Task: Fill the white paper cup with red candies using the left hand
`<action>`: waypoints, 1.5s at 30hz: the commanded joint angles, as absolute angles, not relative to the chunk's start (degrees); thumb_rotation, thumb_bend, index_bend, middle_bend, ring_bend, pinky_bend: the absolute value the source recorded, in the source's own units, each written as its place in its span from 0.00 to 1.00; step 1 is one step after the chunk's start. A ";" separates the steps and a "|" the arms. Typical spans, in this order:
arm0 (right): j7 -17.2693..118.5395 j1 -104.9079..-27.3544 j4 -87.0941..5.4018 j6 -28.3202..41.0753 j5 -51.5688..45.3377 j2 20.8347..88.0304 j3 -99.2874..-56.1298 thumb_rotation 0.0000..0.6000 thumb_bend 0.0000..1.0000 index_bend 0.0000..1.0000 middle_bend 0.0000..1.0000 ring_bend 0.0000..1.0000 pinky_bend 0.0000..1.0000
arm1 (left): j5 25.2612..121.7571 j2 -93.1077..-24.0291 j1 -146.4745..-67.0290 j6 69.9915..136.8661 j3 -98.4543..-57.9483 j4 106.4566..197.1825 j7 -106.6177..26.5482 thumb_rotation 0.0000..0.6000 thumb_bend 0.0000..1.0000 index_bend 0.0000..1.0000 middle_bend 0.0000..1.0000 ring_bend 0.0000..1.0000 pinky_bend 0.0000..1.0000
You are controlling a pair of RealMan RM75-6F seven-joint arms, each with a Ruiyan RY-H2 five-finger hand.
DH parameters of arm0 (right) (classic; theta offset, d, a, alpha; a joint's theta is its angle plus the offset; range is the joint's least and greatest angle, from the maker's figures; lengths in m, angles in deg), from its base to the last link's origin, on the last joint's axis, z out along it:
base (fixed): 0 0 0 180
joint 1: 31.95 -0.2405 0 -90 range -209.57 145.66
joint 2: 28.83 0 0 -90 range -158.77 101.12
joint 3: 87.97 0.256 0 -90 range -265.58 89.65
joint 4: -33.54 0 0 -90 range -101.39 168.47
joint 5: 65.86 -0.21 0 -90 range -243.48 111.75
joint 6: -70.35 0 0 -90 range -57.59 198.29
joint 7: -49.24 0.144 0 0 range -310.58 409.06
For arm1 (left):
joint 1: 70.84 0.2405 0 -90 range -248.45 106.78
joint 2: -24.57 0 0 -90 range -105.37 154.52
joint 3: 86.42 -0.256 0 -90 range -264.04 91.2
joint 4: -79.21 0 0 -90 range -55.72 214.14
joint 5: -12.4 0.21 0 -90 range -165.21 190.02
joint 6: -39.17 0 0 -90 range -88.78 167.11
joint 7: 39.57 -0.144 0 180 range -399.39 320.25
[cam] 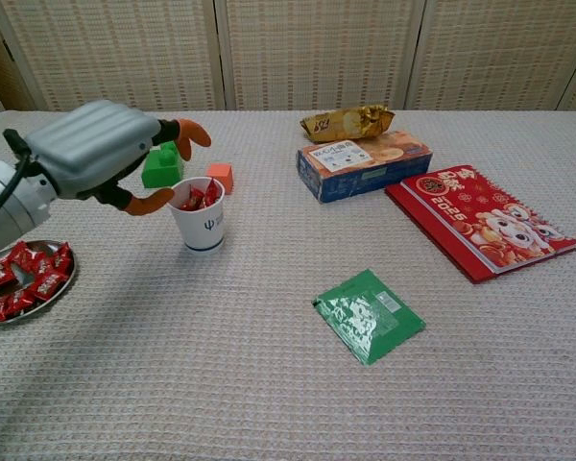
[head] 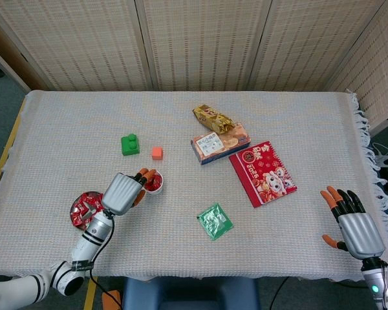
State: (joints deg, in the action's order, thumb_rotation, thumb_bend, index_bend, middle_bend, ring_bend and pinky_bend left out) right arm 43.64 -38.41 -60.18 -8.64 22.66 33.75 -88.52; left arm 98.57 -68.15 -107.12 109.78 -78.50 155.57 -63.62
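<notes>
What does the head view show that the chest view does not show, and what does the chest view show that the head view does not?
Only the head view shows the right hand, open at the table's right edge, and the whole tablecloth. Only the chest view shows the blue mark on the white paper cup and the single candy wrappers in it. Both show the left hand open beside the cup, the plate of red candies, the green block, the orange cube, the green packet and the red calendar.
</notes>
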 commanded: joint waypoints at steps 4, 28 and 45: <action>43.03 -38.54 -60.54 -8.48 23.42 33.96 -88.89 1.00 0.06 0.00 0.00 0.00 0.00 | 101.76 -59.93 -97.65 118.61 -85.58 160.39 -58.95 1.00 0.40 0.16 0.24 0.78 1.00; 42.72 -37.88 -60.90 -9.75 24.46 33.95 -89.40 1.00 0.06 0.00 0.00 0.00 0.00 | 91.20 -63.80 -94.68 104.93 -87.25 148.46 -63.55 1.00 0.37 0.14 0.11 0.77 1.00; 42.41 -38.15 -60.93 -9.12 24.11 34.10 -89.22 1.00 0.06 0.00 0.00 0.00 0.00 | 92.44 -65.59 -94.02 105.69 -87.25 145.57 -64.08 1.00 0.38 0.35 0.39 0.77 1.00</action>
State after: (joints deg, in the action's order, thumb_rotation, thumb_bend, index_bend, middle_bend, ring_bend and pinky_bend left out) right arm 42.42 -38.15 -60.93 -9.13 24.13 34.09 -89.24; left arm 92.29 -65.44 -94.06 105.61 -87.24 145.74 -64.25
